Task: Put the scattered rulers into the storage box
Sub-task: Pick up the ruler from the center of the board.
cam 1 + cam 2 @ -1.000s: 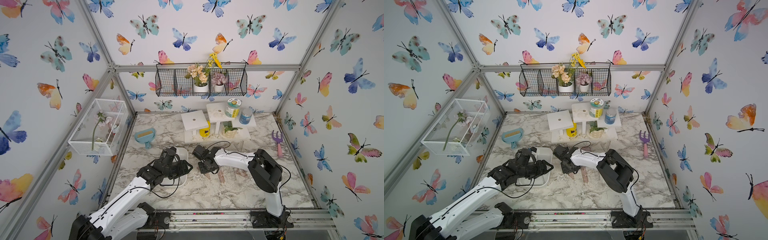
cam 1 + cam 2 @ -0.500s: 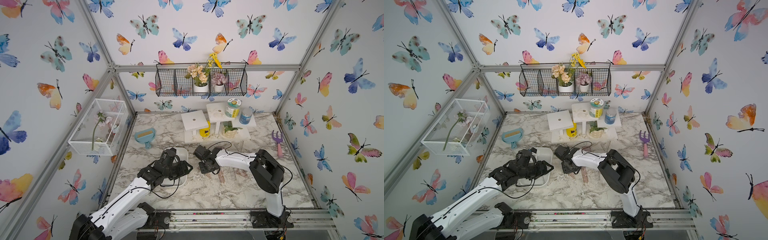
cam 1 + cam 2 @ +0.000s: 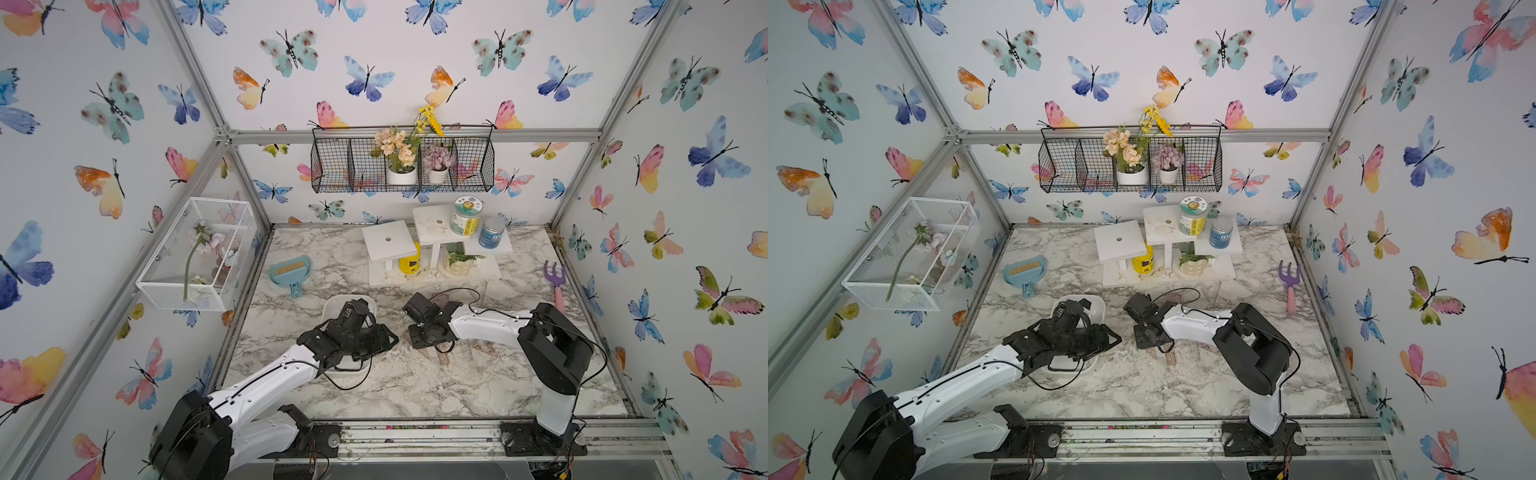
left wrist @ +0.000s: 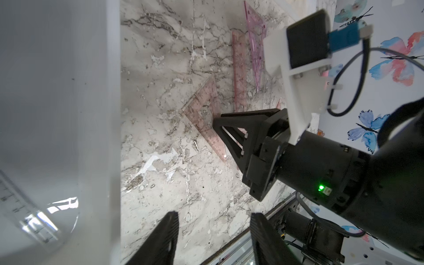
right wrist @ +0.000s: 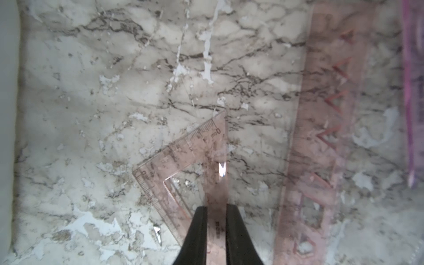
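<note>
The right gripper [image 5: 216, 212] is pinched tight on the edge of a pink triangle ruler [image 5: 183, 158], at about 3 o'clock from the white box [image 3: 332, 307]. The left gripper [image 4: 213, 215] hangs half open and empty-handed just beside the box's 3 o'clock rim. A clear ruler [image 4: 20, 202] lies inside the box.

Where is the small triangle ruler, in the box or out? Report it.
Out: the triangle ruler is over the marble table, pinched in the right claw, apart from the white box.

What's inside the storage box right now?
Left wrist view: one clear, scale-marked ruler lies on the storage box floor; the floor near it looks bare. In a top view the left arm covers most of the box, so the rest is unseen.
</note>
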`<action>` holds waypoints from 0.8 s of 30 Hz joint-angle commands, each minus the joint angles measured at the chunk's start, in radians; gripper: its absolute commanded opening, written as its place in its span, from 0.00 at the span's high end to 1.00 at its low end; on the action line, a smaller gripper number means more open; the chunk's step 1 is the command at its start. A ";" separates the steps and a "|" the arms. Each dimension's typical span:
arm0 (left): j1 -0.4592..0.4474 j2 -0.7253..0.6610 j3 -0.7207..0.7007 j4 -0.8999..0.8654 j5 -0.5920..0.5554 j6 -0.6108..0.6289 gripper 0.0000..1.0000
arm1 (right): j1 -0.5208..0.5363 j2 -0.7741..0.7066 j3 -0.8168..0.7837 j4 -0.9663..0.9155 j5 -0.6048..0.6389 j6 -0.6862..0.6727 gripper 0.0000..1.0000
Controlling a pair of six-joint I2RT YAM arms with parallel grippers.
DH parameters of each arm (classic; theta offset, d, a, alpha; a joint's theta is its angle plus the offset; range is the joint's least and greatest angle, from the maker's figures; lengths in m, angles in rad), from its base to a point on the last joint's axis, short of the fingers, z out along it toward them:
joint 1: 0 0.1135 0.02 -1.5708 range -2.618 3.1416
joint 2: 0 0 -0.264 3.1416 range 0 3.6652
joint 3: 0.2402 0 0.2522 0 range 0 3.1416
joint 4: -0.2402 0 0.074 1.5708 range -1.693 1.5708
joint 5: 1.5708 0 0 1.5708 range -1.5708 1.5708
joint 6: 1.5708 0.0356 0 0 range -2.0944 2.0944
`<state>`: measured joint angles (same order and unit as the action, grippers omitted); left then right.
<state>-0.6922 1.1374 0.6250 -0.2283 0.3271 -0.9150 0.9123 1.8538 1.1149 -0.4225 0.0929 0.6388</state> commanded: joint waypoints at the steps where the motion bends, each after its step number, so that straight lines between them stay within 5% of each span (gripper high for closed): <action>1: -0.021 0.049 0.028 0.058 0.010 -0.017 0.45 | -0.034 0.000 -0.087 -0.059 -0.048 0.013 0.85; 24: -0.024 0.356 0.098 0.203 -0.030 -0.015 0.49 | -0.095 -0.043 -0.238 0.098 -0.168 0.001 0.87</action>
<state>-0.7136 1.4685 0.6903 -0.0570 0.3237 -0.9401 0.8238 1.7508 0.9428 -0.2481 -0.0433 0.6384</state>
